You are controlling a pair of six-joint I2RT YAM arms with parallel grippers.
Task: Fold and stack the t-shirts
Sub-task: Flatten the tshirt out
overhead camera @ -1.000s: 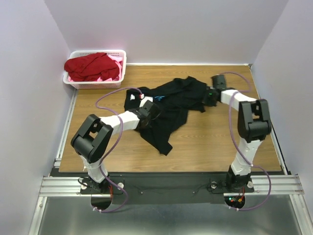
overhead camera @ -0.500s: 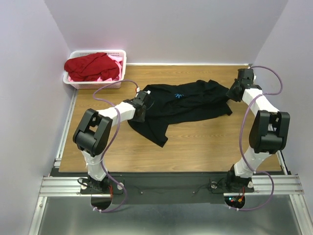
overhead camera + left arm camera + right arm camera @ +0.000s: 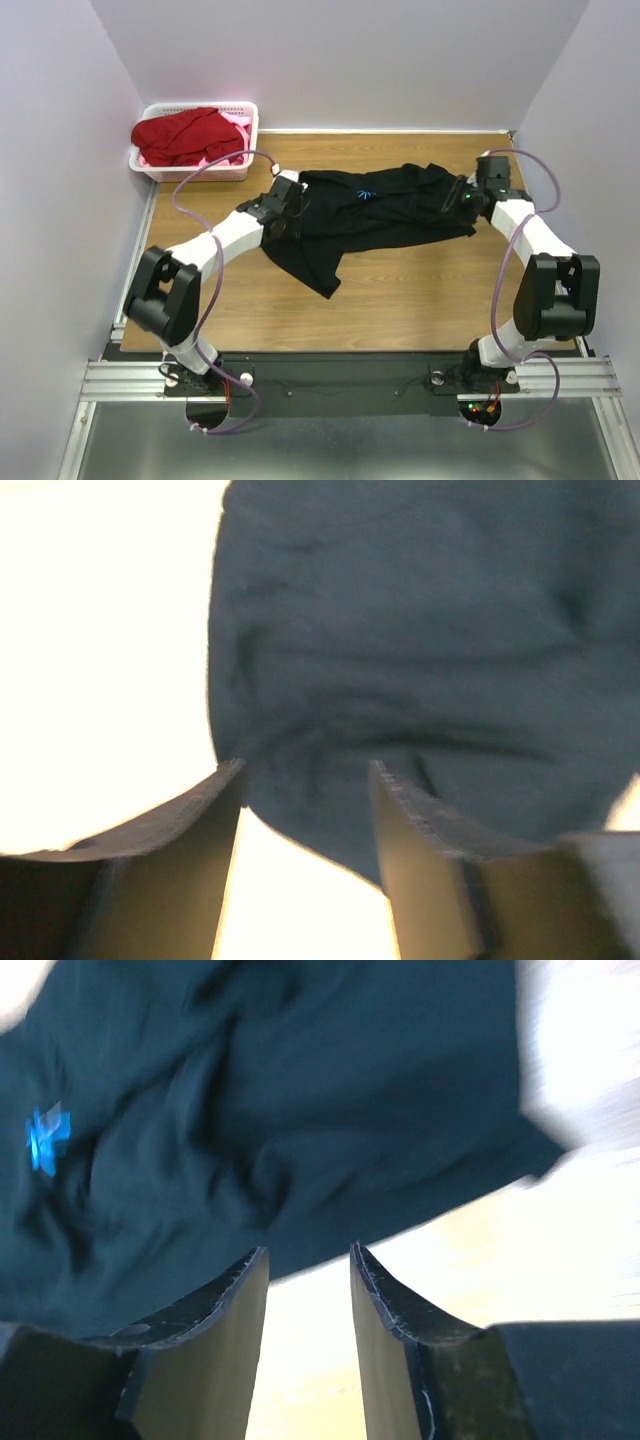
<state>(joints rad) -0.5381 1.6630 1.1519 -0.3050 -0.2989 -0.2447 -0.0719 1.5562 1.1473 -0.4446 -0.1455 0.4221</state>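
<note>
The black t-shirt (image 3: 380,215) lies stretched left to right across the wooden table, its light-blue logo (image 3: 367,194) facing up and one part trailing toward the front (image 3: 320,270). My left gripper (image 3: 288,203) is at the shirt's left end, open; in the left wrist view the dark cloth (image 3: 400,650) reaches down between the spread fingertips of that gripper (image 3: 305,772). My right gripper (image 3: 462,198) is at the shirt's right end, also open; the shirt's edge (image 3: 300,1130) lies just past its tips (image 3: 308,1252). Red (image 3: 185,135) and pink (image 3: 208,158) t-shirts fill the basket.
The white slotted basket (image 3: 190,173) stands at the table's back left corner. Pale walls close in the table on the left, back and right. Bare wood (image 3: 430,290) shows in front of the shirt, and the arm bases sit at the near edge.
The two grippers pulled apart and drew the bunched black shirt out flat. Both have since opened and let go of the cloth; the right one came back slightly left.
</note>
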